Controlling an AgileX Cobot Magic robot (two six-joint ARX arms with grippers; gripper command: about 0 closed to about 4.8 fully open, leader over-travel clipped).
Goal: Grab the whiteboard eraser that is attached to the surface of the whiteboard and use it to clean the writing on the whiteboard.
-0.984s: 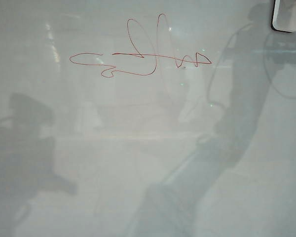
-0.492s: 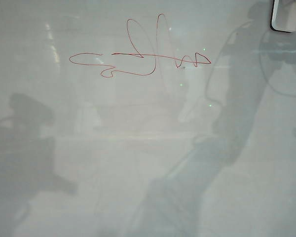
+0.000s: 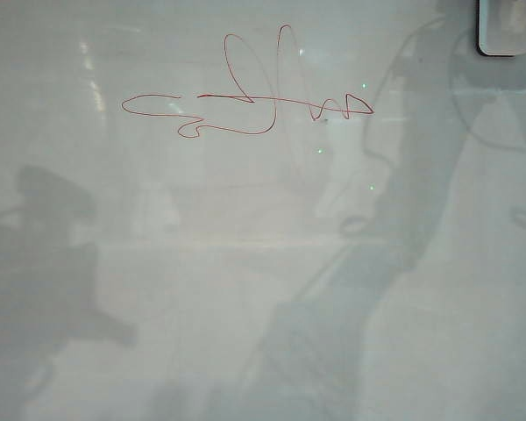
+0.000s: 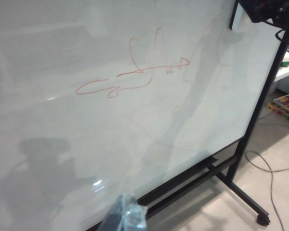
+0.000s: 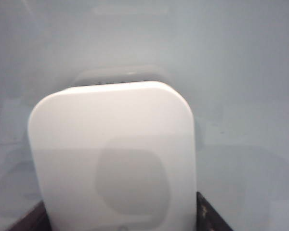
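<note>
**Right gripper sits around the eraser, red writing not wiped**

I look at the board (image 3: 245, 263) from the outside camera. It fills the whole view, pale and shiny, with grey shadows of the arms on it. The red writing (image 3: 245, 101) is in the upper middle, with two tall loops and a little triangle at its right end. All of it is there. The eraser (image 3: 508, 26) is stuck in the top right corner, well apart from the writing. I only see part of it at the edge.

From the right wrist camera, the eraser (image 5: 115, 159) is very close and big. It is a white block with round corners, flat on the board (image 5: 241, 57). The right gripper (image 5: 120, 219) has one dark finger (image 5: 207, 216) on each side of the eraser, spread wide. I cannot tell if the fingers touch it or squeeze it.

From the left wrist camera, I see the board (image 4: 62, 48) on its black stand (image 4: 241, 159), tilted in the view, with the writing (image 4: 135, 72) on it. The left gripper (image 4: 125, 219) is low and away from the board. Only its blurry tip shows, and its fingers are pressed together. A dark arm part (image 4: 269, 9) is up at the board's far top corner.
</note>
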